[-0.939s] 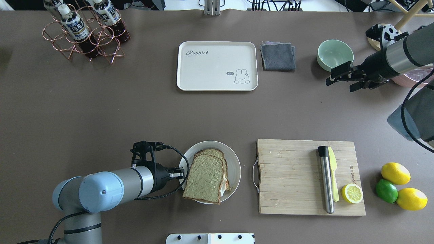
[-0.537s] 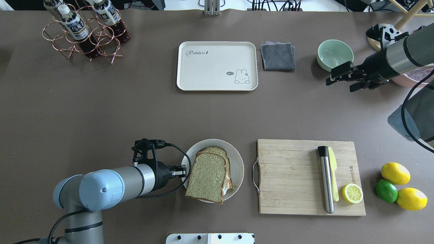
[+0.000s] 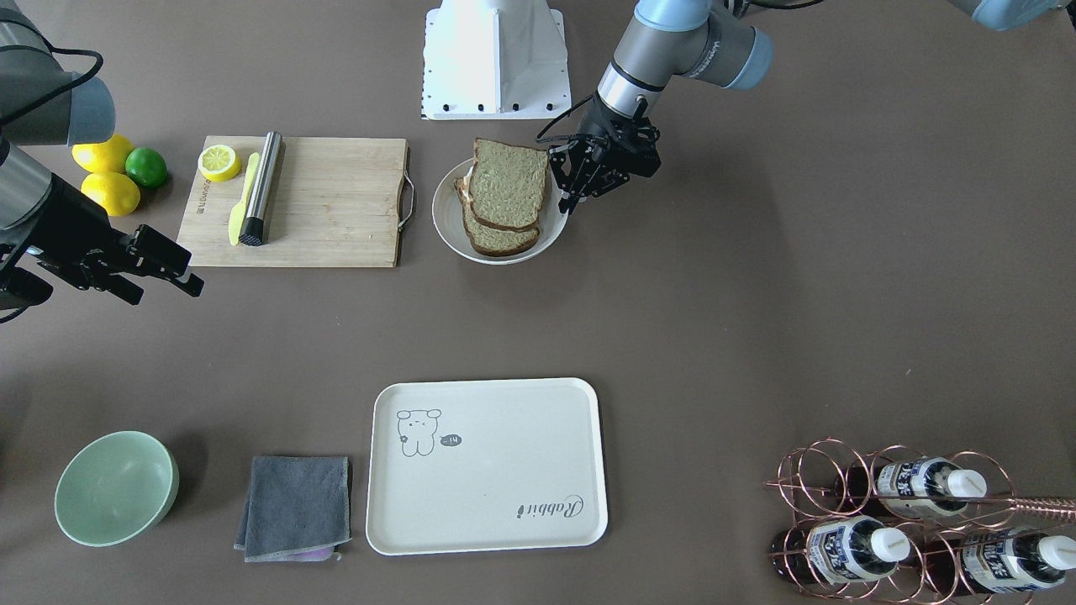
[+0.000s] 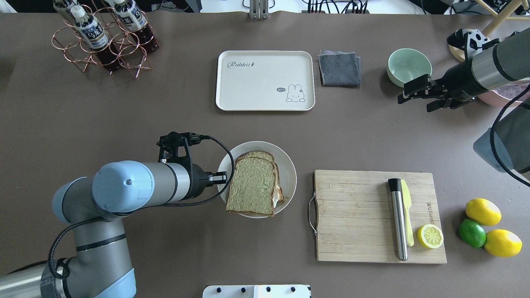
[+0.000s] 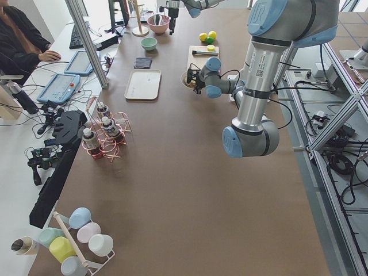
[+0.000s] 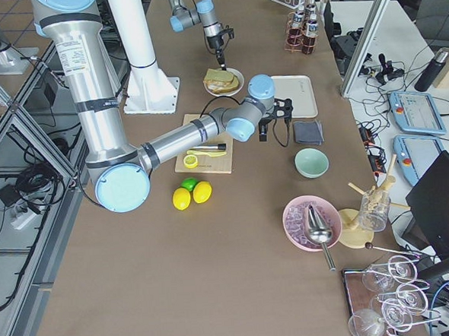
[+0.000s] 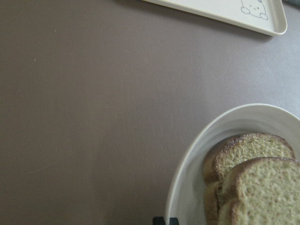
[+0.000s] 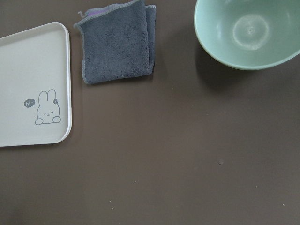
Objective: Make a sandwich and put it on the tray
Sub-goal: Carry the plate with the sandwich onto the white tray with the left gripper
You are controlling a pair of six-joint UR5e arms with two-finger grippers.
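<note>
Sandwich (image 4: 252, 188) is assembled: two bread slices stacked, egg white showing at one edge, on the white plate (image 4: 287, 171). Left gripper (image 4: 222, 179) is clamped on the plate rim. The plate is beside the cutting board (image 4: 356, 215), well apart from the tray (image 4: 256, 82); it is lifted a little. Remaining: carry it over and set it down. Right gripper (image 4: 414, 103) has its jaws apart and empty, near the green bowl (image 4: 409, 66). Brown matte tabletop (image 4: 165, 124). Side bench with a seated person (image 5: 17, 34).

brown matte table (image 4: 124, 136), white side desk (image 5: 20, 135) with cables, aluminium frame post (image 5: 86, 43), tiled floor (image 6: 16, 257)
</note>
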